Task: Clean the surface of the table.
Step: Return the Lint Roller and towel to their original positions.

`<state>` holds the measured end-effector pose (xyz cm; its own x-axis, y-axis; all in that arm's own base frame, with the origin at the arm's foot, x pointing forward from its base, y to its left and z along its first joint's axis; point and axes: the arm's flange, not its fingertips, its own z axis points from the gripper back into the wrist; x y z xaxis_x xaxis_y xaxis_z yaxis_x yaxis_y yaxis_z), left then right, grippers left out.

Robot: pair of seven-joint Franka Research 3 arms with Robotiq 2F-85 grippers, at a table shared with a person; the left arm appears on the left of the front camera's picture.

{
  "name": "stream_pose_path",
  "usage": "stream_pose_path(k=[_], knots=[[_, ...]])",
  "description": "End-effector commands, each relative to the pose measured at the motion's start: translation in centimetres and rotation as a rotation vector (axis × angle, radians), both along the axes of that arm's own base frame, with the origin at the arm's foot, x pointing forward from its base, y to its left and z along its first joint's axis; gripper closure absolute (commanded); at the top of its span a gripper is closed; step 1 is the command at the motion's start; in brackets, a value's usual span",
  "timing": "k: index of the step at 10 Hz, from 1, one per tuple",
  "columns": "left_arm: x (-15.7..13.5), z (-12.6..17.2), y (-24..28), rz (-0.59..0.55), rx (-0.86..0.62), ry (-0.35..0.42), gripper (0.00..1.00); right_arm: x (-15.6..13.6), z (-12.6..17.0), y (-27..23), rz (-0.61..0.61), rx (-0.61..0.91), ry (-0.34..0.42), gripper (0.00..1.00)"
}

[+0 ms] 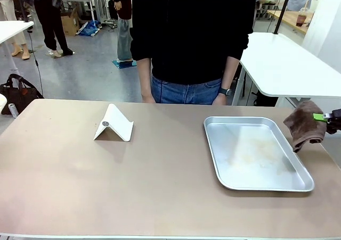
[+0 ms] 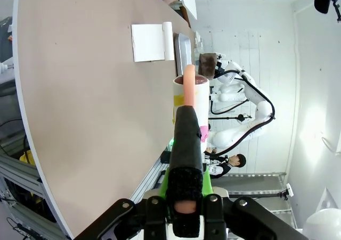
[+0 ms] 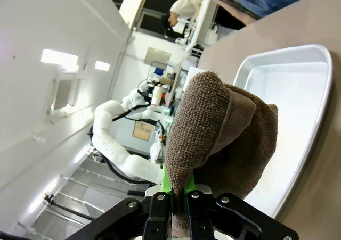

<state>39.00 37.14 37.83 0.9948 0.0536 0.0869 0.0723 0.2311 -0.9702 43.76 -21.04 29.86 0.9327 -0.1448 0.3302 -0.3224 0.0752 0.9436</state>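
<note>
The tan-brown table (image 1: 160,192) spans the front view. At its right edge my right gripper (image 1: 326,117) is shut on a brown cloth (image 1: 303,125), which hangs just off the right rim of a silver tray (image 1: 256,182). In the right wrist view the cloth (image 3: 224,139) bunches up between the green pads of that gripper (image 3: 179,187), above the tray (image 3: 287,91). In the left wrist view my left gripper (image 2: 187,115) is shut on a white bottle (image 2: 196,99) with a yellow label and a peach-coloured part, held off the table's (image 2: 80,91) edge.
A white folded card stand (image 1: 113,124) sits left of centre on the table. A person in a black top and jeans (image 1: 186,43) stands at the far edge. White-topped tables stand behind on the right.
</note>
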Motion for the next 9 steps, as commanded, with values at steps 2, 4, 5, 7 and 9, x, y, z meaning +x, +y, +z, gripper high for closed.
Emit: stream_pose_path(k=[2,4,5,7,9], knots=[[-1.5,4.4,-3.4,0.056,0.012,0.038,0.78,-1.3,3.5,4.6,-0.004,-0.157,-0.064,0.91],[-2.6,8.3,-7.0,0.002,0.059,-0.017,0.78,-1.9,5.9,8.8,0.044,-0.266,-0.131,0.91],[-2.3,9.9,-9.2,-0.021,0.084,-0.032,0.78,-1.4,6.8,11.8,0.062,-0.299,-0.126,0.91],[-1.2,12.6,-14.6,-0.1,0.106,-0.019,0.78,0.2,7.8,18.1,0.139,-0.324,-0.145,0.91],[-0.4,14.9,-20.2,-0.066,0.133,-0.037,0.78,2.0,8.8,24.7,0.158,-0.308,-0.169,0.91]])
